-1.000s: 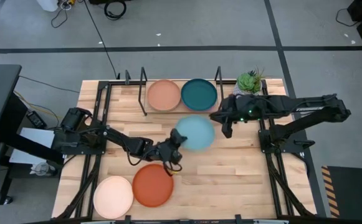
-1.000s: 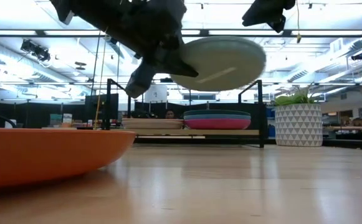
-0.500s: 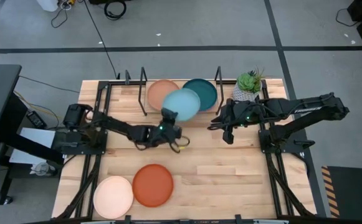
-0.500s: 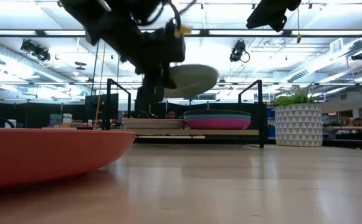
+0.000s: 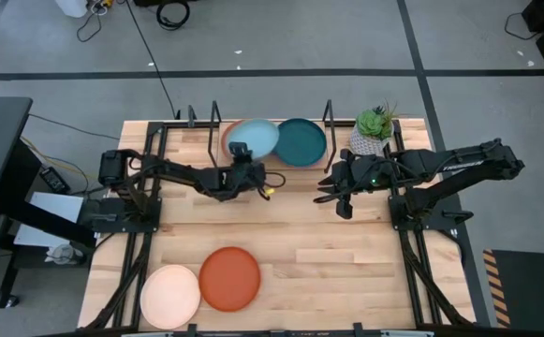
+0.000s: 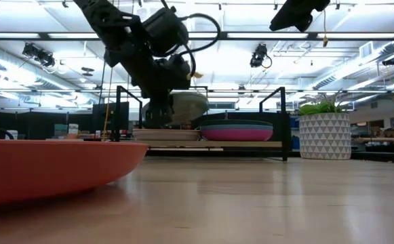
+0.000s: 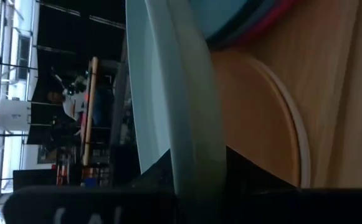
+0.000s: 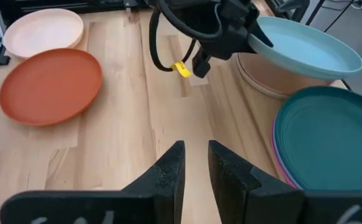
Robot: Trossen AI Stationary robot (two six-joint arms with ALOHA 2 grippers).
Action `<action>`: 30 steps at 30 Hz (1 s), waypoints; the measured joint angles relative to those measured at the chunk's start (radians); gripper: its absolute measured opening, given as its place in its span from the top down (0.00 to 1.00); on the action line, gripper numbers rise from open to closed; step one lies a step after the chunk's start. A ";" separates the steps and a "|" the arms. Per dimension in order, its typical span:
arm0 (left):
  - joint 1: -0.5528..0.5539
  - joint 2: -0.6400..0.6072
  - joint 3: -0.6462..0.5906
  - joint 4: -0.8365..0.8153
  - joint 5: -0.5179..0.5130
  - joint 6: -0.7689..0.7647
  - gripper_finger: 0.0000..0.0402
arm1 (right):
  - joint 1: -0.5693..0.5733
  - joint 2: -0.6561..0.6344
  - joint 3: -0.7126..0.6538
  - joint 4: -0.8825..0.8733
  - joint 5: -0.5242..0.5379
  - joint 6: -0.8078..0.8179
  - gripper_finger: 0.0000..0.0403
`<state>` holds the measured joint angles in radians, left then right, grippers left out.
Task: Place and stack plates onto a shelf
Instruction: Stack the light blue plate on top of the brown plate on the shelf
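Observation:
My left gripper [image 5: 242, 165] is shut on a light teal plate [image 5: 259, 139], which it holds just above a tan plate [image 8: 263, 78] on the left half of the shelf [image 6: 210, 144]. On the shelf's right half a dark teal plate [image 5: 300, 142] tops a stack with a pink rim [image 8: 279, 163] below it. My right gripper [image 8: 195, 167] hangs above the table right of centre, with a narrow gap between its fingers and nothing in it. An orange plate [image 5: 229, 278] and a pale cream plate [image 5: 170, 295] lie flat on the table at the near left. My left gripper pinches the light teal plate's rim [image 7: 196, 167] between its two fingers, on the side toward the table's near left. The fingers come from that side, slanting slightly down. The plate is lifted clear and tilted over the tan plate [image 7: 261, 124].
A potted green plant [image 5: 373, 126] in a white pot stands right of the shelf. Thin black posts [image 5: 215, 117] rise at the shelf's ends. Bare wood [image 5: 346, 262] lies across the table's middle and near right.
My left gripper has swung from the table's middle toward the far edge, carrying the light teal plate to the shelf's left half. Its wrist has rolled, and the plate, still tilted, has sunk closer to the tan plate.

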<state>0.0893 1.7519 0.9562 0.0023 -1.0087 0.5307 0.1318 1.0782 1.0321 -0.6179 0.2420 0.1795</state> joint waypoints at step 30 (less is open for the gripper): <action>0.021 -0.121 0.000 -0.103 0.388 -0.154 0.54 | 0.000 0.000 -0.001 -0.007 0.000 0.011 0.81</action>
<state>0.1104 1.6305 0.9565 -0.1007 -0.6202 0.3768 0.1318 1.0782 1.0313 -0.6247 0.2417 0.1905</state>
